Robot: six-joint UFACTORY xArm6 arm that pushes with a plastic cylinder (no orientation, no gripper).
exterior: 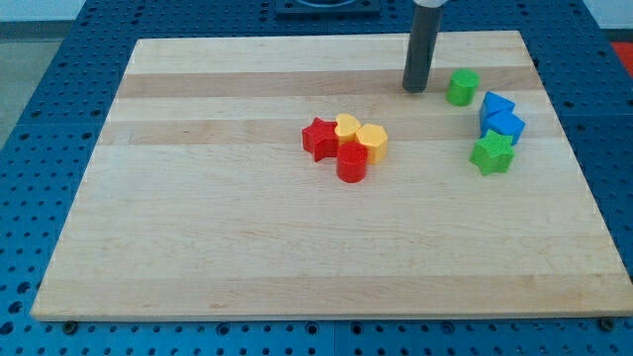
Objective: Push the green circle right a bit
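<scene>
The green circle is a short green cylinder on the wooden board near the view's upper right. My tip rests on the board just to the view's left of the green circle, with a small gap between them. The dark rod rises from it to the view's top edge.
Two blue blocks and a green star sit just below and right of the green circle. A cluster of a red star, yellow heart, yellow hexagon and red cylinder sits mid-board. The board's right edge is close.
</scene>
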